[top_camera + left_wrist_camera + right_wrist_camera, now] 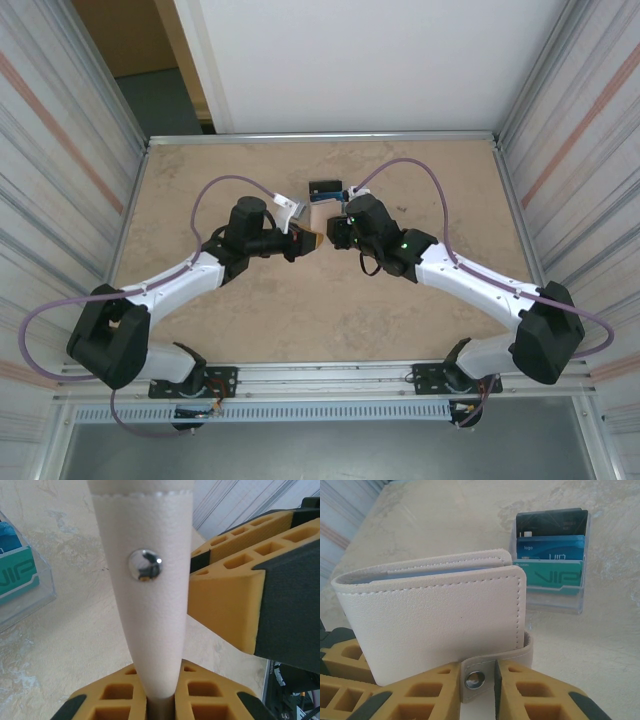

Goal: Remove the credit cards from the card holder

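Beige marbled tabletop (300, 330); ribbed grey side walls (60, 120), orange stripes; white back panel (350, 60).

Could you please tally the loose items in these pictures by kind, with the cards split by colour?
Card holder: 1
Clear card stand: 1
Black card: 1
Blue card: 1
Teal card: 1
Total: 5
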